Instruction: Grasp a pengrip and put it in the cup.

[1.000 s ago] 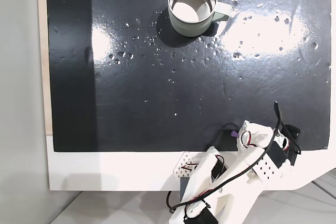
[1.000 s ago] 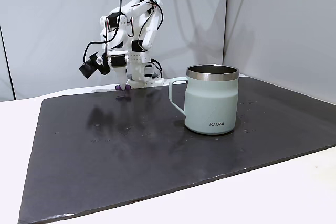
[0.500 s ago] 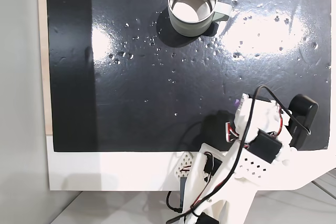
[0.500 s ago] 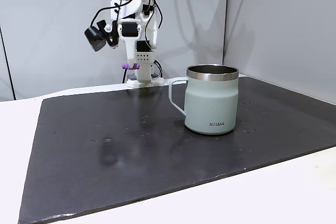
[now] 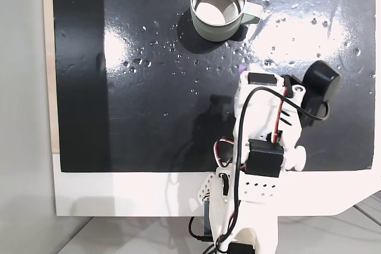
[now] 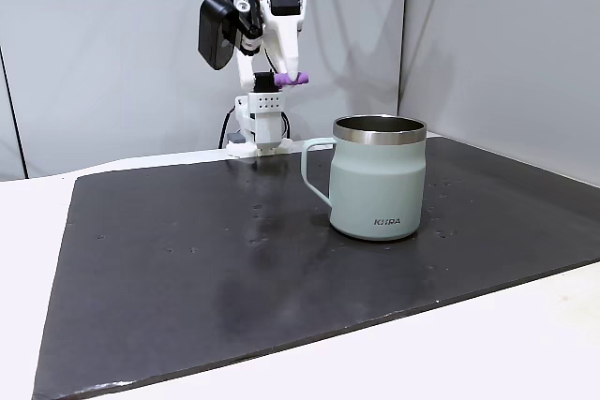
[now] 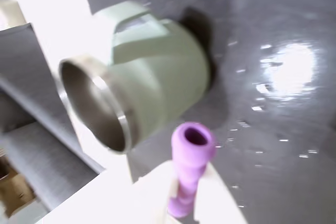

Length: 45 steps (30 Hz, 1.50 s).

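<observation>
While I watch from my end, I log the scene from biggest to smallest:

Mat: the black mat (image 5: 149, 105) covers most of the white table (image 5: 119, 194); I see glare patches and small specks on it in a fixed view.

Arm: the white arm (image 5: 262, 147) rises from the mat's near edge in a fixed view; in the other fixed view (image 6: 267, 53) it stands tall at the mat's far edge, with its black camera (image 6: 216, 30) beside the wrist.

Cup: the cup (image 5: 218, 4) sits upright near the mat's far edge, seen from above, handle toward that view's right; its shiny inside looks empty to me; in a fixed view (image 6: 378, 178) its handle faces the arm.

Gripper: the gripper (image 7: 184, 203) is clamped on the pengrip; both pale fingers press its lower part in the wrist view.

Pengrip: the pengrip (image 7: 189, 169) is held in the air, clear of the mat, short of the cup; in a fixed view (image 6: 290, 78) it lies roughly level, above rim height; only a purple sliver shows from above (image 5: 243, 68).
</observation>
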Tool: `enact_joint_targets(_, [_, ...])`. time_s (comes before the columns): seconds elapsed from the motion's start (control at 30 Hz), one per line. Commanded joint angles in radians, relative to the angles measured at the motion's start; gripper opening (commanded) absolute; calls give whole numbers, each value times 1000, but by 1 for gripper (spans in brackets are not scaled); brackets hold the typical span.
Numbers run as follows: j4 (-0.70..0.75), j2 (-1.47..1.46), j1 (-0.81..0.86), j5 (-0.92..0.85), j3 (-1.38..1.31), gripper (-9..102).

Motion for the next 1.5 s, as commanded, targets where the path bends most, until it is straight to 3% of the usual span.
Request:
enact_joint_targets(0.0, [-103, -29, -43, 48, -95, 0])
enact_joint_targets(0.53, [-460, -255, -129, 132, -138, 0])
enact_joint_targets(1.3, [-522, -506, -196, 230, -311, 0])
enact_joint_targets(1.47, [-472, -514, -196, 210, -334, 18])
